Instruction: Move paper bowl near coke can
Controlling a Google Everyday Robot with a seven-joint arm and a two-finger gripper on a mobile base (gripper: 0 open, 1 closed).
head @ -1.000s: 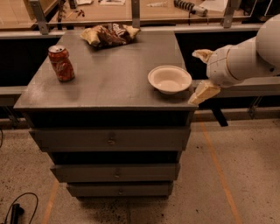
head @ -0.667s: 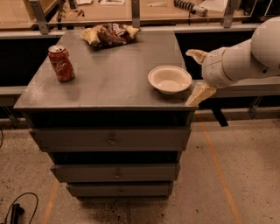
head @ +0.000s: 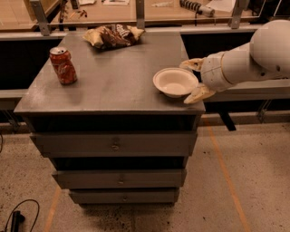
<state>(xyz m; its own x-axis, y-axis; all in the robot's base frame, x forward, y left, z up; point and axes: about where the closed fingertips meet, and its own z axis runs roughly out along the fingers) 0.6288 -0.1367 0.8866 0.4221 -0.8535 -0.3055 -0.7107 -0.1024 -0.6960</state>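
Note:
The off-white paper bowl [head: 175, 82] sits upright near the right front corner of the grey cabinet top [head: 113, 77]. The red coke can [head: 63, 66] stands at the left side of the top, far from the bowl. My gripper [head: 193, 80] reaches in from the right at the bowl's right rim. Its fingers are spread wide, one finger [head: 191, 64] behind the bowl and one [head: 196, 95] in front of it, with the bowl's right edge between them. It holds nothing.
A brown and yellow snack bag [head: 113, 36] lies at the back middle of the cabinet top. The cabinet has several drawers [head: 115, 144] below. A workbench [head: 136, 9] runs behind. A black cable [head: 16, 217] lies on the floor at lower left.
My gripper has moved a little to the left, closer around the bowl's right rim. The bowl and can have not moved.

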